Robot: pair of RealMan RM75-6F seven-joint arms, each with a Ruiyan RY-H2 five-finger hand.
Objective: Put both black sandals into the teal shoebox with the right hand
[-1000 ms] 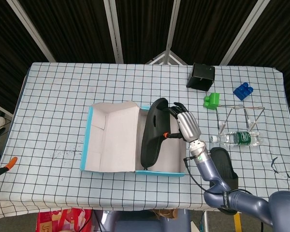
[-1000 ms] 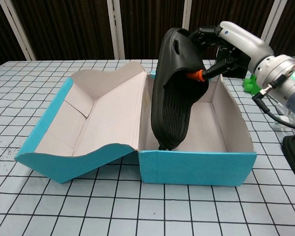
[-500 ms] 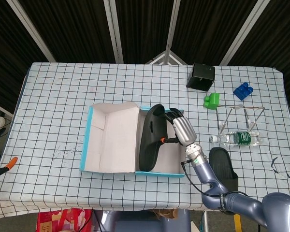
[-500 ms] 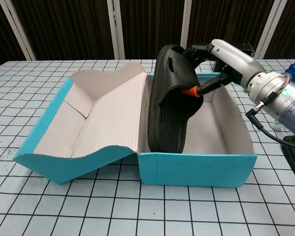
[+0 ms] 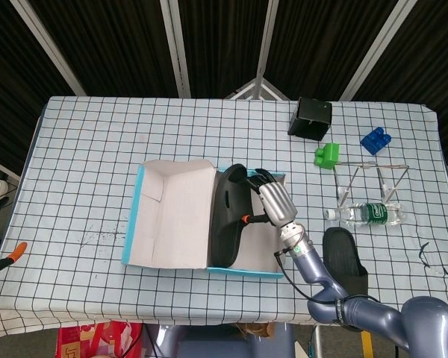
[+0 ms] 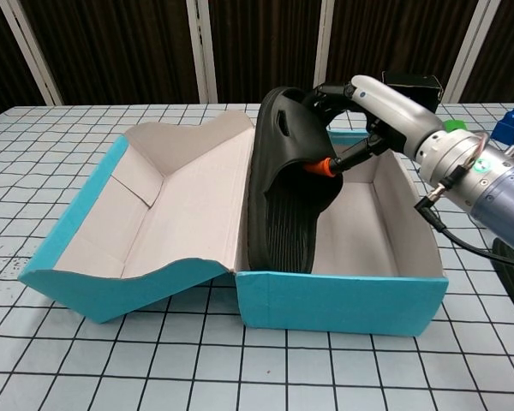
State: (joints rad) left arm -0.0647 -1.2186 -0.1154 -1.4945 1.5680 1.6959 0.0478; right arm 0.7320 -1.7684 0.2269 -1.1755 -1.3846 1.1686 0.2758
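Observation:
My right hand (image 5: pixel 271 200) (image 6: pixel 360 107) grips a black sandal (image 5: pixel 228 214) (image 6: pixel 284 184) by its strap. The sandal stands on edge inside the teal shoebox (image 5: pixel 248 268) (image 6: pixel 343 301), against the box's left wall, its ribbed sole facing right. The box's lid (image 5: pixel 172 212) (image 6: pixel 154 218) lies open to the left. A second black sandal (image 5: pixel 345 257) (image 6: pixel 512 270) lies flat on the table to the right of the box, partly cut off in the chest view. My left hand is at the left edge of the head view.
A black box (image 5: pixel 310 118), a green block (image 5: pixel 327 155), a blue block (image 5: pixel 374 139), a wire frame (image 5: pixel 373 183) and a plastic bottle (image 5: pixel 366 214) lie to the right and behind. My left hand's orange-tipped finger is at the table's left edge.
My right hand has moved left and down with the sandal, lowering it deeper into the box against the left wall. The box has shifted slightly left.

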